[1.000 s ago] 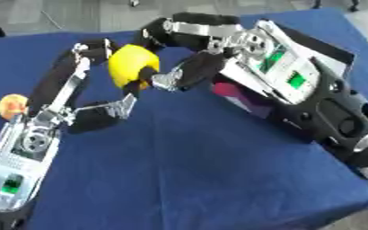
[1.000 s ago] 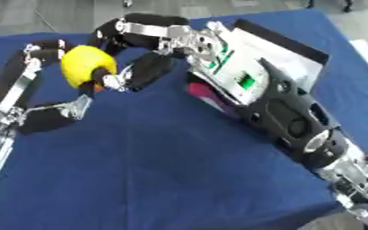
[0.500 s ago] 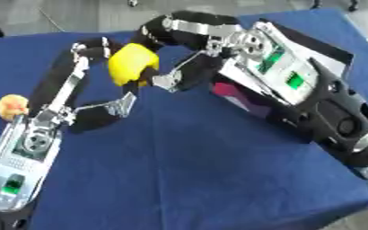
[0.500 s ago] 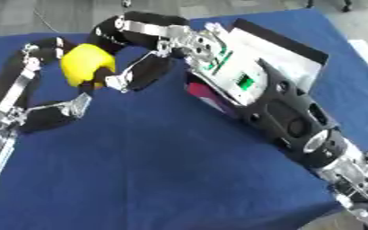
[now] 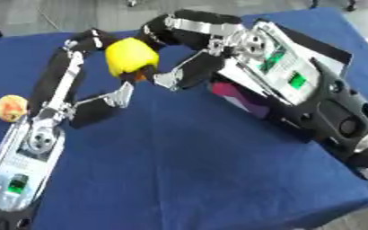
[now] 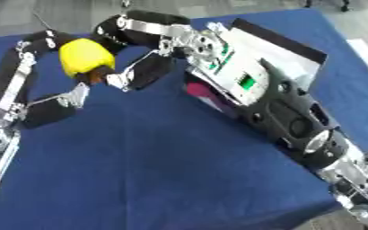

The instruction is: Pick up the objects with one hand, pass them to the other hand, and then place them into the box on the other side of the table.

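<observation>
At the far left a small round orange-and-yellow fruit (image 5: 11,108) lay on your blue tablecloth (image 5: 187,170), your right hand (image 5: 189,58) curled around the smooth yellow lemon-shaped object (image 5: 130,55) above it, the dark box (image 5: 313,49) lying right.

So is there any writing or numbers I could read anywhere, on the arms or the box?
No text can be read.
Right arm: green lit patches, no legible characters.
Left arm: a small green patch, too blurred to read.
Box: no label visible.
Yellow object: plain, no markings.
</observation>
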Action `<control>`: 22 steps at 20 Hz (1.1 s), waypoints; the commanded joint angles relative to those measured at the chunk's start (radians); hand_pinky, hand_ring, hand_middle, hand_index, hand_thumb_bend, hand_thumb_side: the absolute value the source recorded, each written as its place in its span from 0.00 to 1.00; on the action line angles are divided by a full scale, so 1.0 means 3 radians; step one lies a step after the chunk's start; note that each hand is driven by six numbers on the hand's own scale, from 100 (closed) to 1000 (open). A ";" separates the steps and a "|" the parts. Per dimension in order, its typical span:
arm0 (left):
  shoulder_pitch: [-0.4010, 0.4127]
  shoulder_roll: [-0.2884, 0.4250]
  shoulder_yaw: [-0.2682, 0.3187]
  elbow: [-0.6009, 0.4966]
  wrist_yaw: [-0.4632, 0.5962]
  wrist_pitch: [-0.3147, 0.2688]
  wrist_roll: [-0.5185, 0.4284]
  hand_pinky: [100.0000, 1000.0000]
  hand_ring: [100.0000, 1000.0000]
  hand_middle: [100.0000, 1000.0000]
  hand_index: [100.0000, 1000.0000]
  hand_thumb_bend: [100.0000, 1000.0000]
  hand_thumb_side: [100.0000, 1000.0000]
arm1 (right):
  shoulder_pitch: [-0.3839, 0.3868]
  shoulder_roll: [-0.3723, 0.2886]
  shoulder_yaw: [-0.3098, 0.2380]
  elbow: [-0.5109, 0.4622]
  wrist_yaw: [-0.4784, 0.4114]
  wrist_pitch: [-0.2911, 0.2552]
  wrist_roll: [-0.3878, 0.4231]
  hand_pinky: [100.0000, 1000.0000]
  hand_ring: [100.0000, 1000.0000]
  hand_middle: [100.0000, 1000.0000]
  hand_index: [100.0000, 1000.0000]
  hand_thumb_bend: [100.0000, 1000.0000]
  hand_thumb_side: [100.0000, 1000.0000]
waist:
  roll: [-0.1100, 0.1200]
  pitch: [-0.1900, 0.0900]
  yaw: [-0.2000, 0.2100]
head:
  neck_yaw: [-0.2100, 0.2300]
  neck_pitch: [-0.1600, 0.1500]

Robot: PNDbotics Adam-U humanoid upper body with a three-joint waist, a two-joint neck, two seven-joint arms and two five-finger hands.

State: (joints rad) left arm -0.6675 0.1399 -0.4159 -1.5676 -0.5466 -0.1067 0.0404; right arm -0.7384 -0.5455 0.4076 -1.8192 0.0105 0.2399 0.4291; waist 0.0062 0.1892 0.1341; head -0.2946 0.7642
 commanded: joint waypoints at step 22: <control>0.0066 0.0170 0.0059 -0.0074 -0.0301 -0.0322 -0.0235 0.81 0.71 0.69 0.81 0.54 0.48 | -0.0010 -0.0232 -0.0188 -0.0083 -0.0134 0.0139 -0.0352 0.83 0.62 0.52 0.53 0.00 0.00 | -0.0013 -0.0047 -0.0037 | 0.0009 0.0019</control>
State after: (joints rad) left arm -0.6368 0.1723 -0.4092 -1.5688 -0.6353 -0.2039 -0.0351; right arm -0.7290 -0.5867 0.3685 -1.8249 -0.0231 0.2819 0.3305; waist 0.0062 0.1892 0.1234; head -0.2939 0.7642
